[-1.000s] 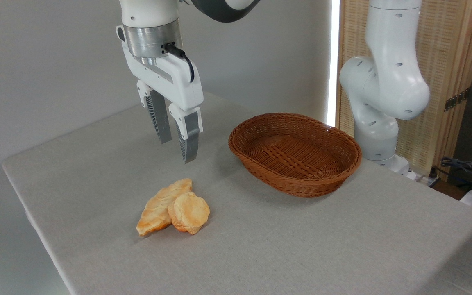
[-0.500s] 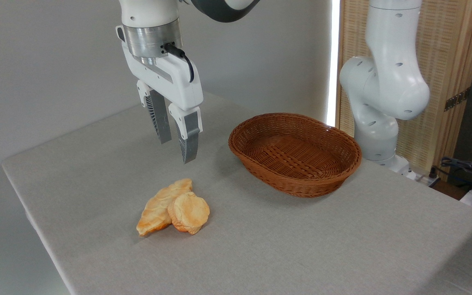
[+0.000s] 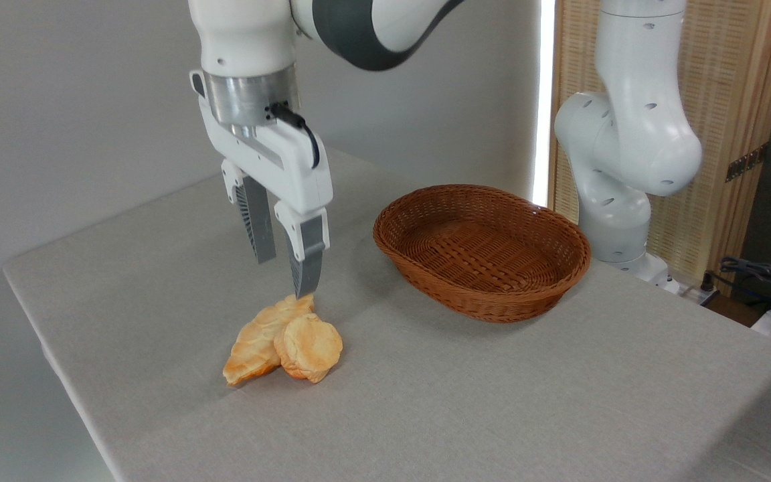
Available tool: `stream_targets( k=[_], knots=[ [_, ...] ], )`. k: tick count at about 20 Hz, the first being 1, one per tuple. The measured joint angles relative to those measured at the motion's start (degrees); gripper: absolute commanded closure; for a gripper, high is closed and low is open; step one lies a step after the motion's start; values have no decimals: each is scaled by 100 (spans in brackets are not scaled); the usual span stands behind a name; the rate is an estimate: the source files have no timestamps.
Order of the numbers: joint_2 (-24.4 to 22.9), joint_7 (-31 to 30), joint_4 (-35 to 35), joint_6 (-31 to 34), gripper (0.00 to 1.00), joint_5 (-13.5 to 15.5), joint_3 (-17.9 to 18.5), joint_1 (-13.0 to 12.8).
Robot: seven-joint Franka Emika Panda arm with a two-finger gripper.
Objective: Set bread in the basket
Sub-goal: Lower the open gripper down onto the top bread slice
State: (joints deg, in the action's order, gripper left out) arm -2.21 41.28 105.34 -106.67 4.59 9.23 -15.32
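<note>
My hand (image 3: 285, 278), two ribbed grey fingers (image 3: 308, 258) spread apart and holding nothing, has come down since a moment ago and now hangs just above the baked goods. Below it on the grey cloth surface (image 3: 492, 402) lie two pieces: one round, thick bread (image 3: 310, 347) with a pale crackled top, leaning on one longer leaf-shaped scored pastry (image 3: 255, 341). One oval brown wicker basket (image 3: 563, 278) sits well apart, unmoved.
</note>
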Motion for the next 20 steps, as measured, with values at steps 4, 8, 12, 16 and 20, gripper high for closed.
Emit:
stream_targets(
  k=[4, 8, 12, 16, 20],
  knots=[
    [89, 161, 206, -314, 0, 0, 68, 2],
    [134, 201, 393, -421, 0, 14, 135, 3],
    [174, 236, 458, -462, 0, 46, 135, -4],
    [260, 255, 572, -462, 0, 47, 124, -30],
    [383, 287, 666, -468, 0, 46, 99, -59]
  ],
)
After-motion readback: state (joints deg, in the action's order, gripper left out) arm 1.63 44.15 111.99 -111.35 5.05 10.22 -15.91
